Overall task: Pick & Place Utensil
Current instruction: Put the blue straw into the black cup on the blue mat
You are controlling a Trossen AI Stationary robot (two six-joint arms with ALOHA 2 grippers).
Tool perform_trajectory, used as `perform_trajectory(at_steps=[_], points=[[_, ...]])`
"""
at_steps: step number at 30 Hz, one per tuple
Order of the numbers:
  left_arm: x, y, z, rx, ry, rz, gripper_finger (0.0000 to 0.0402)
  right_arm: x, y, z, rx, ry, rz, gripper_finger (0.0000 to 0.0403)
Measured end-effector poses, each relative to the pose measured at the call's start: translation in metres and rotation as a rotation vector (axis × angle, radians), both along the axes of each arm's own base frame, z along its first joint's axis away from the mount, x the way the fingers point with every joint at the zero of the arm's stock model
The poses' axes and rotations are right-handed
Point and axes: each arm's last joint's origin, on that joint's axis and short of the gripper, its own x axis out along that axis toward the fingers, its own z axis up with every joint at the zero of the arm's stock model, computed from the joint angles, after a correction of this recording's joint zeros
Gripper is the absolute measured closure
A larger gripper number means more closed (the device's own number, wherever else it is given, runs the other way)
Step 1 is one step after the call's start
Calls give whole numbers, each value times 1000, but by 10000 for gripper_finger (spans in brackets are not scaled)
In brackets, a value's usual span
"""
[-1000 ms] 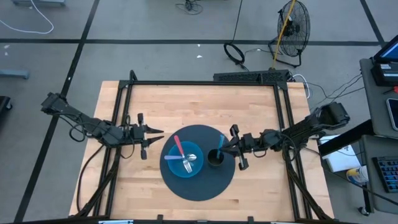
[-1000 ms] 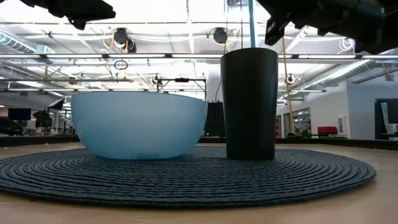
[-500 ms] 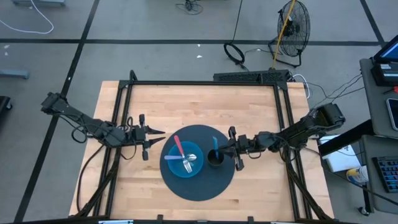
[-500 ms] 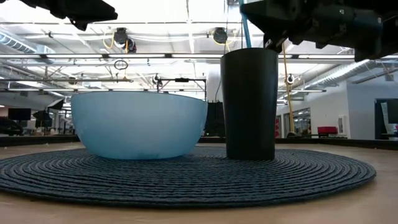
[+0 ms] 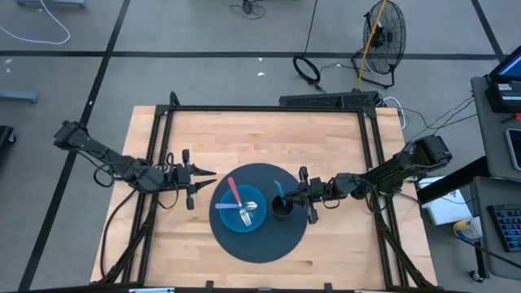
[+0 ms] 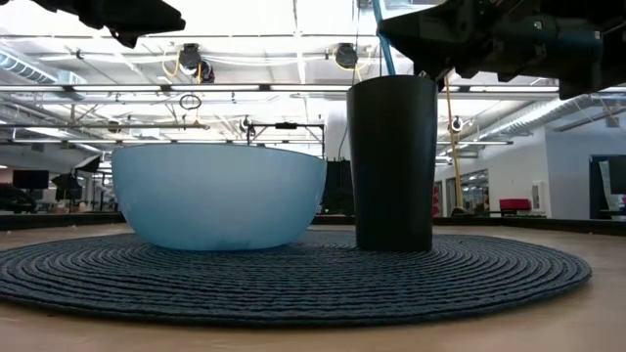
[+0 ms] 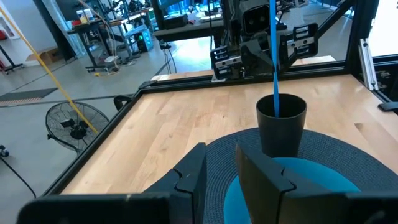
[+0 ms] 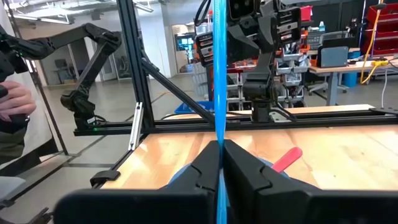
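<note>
Lowering the long blue plastic utensil (image 5: 278, 193) into the tall black cup (image 5: 282, 208) calls for keeping its handle near upright, so its lower end stays inside the rim, and for letting go only once the tip sits deep; a tilted release could tip the cup on the round dark woven mat (image 5: 259, 246). The right claw (image 5: 303, 194) stands just beside the cup, its fingers pressed on the blue handle, which rises between them with its lower end already in the cup. The left claw (image 5: 201, 180) waits partly spread over the wooden bench (image 5: 244, 134), near the light blue bowl (image 5: 230, 220).
</note>
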Motion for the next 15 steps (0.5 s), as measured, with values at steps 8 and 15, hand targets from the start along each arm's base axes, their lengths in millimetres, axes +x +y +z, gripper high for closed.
perform_trajectory(at_steps=[8, 15], points=[[0, 0, 0, 0, 0, 0, 309, 0, 0, 0, -1, 3, 0, 383], [0, 0, 0, 2, 1, 0, 309, 0, 0, -5, 9, 51, 2, 366]])
